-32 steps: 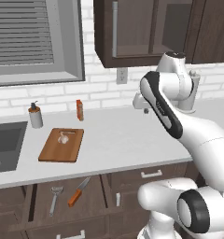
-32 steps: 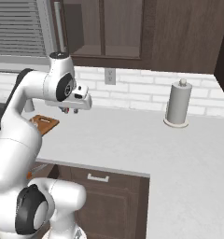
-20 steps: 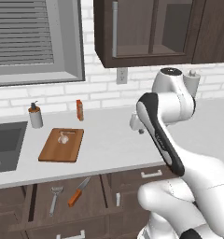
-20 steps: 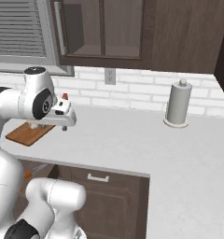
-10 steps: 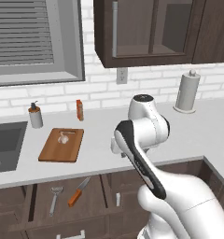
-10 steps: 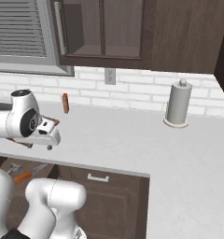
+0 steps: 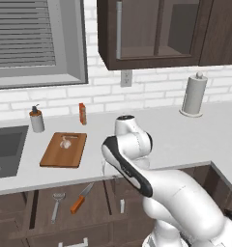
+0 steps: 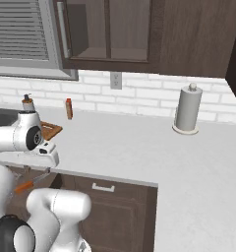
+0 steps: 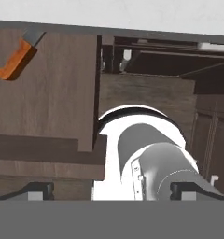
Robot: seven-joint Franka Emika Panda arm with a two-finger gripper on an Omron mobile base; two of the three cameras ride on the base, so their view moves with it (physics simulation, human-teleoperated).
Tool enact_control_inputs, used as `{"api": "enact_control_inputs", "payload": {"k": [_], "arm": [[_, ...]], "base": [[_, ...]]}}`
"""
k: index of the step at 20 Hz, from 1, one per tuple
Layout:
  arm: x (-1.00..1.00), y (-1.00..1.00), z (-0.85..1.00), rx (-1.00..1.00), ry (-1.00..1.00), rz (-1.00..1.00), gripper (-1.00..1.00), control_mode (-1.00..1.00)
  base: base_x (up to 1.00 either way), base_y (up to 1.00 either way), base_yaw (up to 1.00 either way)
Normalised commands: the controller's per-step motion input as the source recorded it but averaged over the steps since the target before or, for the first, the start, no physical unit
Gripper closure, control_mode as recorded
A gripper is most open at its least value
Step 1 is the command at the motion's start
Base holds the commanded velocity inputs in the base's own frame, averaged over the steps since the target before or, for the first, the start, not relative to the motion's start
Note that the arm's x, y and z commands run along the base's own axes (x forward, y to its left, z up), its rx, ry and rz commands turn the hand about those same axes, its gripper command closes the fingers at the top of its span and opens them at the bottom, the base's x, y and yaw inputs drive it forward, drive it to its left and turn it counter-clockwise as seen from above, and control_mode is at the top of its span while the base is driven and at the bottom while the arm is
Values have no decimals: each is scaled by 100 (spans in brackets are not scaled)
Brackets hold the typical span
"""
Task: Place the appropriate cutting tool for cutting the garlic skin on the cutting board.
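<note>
Knife (image 7: 81,198), one, lies in drawer; one garlic (image 7: 65,143) on board (image 7: 64,150); claw (image 9: 111,189) spread open.

We face a kitchen corner with a pale grey tabletop (image 7: 185,140) that runs along a white brick wall (image 7: 152,89) and turns toward us at the right. Dark wood cabinets (image 7: 156,31) with glass doors hang above an outlet (image 7: 126,77). To the left, a grey-framed window (image 7: 36,43) with closed blinds sits over a dark sink (image 7: 7,149). Dark wood drawers (image 8: 110,206) line the front below, one pulled open (image 7: 65,207).
</note>
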Motion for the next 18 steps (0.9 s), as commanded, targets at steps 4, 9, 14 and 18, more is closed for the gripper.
{"api": "enact_control_inputs", "payload": {"k": [4,9,14,18], "arm": [[0,54,-59,-4,15,0,-100,-100],[1,29,-38,-6,10,0,-100,-100],[0,42,-40,-7,4,0,-100,-100],[0,53,-44,-5,0,-3,-100,-100]], "base": [[0,0,0],[0,0,0],[0,0,0],[0,0,0]]}}
